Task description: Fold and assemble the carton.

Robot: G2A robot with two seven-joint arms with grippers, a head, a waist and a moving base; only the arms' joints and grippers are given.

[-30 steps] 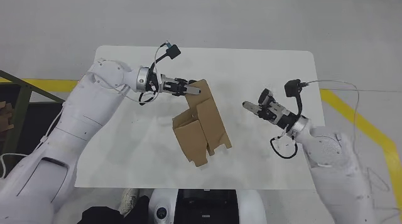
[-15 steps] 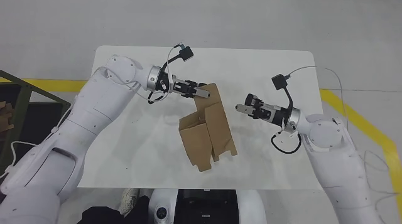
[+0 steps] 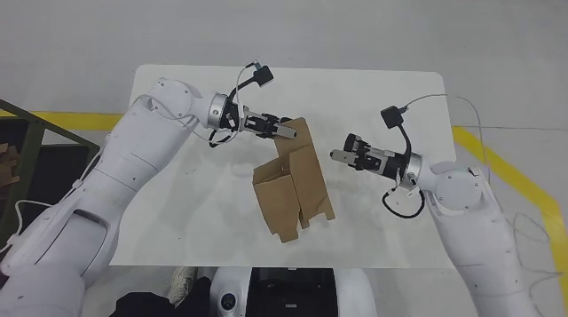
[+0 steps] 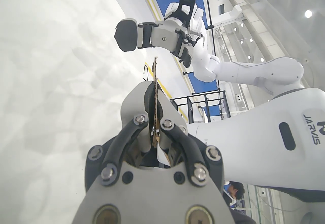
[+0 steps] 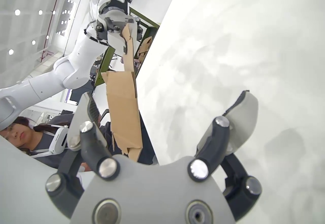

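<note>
left end effector (image 3: 286,128) is pinching the far flap edge of the brown, partly folded cardboard carton (image 3: 293,179), its fingers pressed on the thin sheet from both sides. that carton stretches from the grip toward the near edge, over the middle of the white desk (image 3: 382,95). right end effector (image 3: 338,153) hovers near the carton's right side, fingers spread, apart from it.

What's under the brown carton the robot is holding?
The white table shows all around the carton, which the left hand pinches by one edge. The cardboard covers the spot right beneath.
</note>
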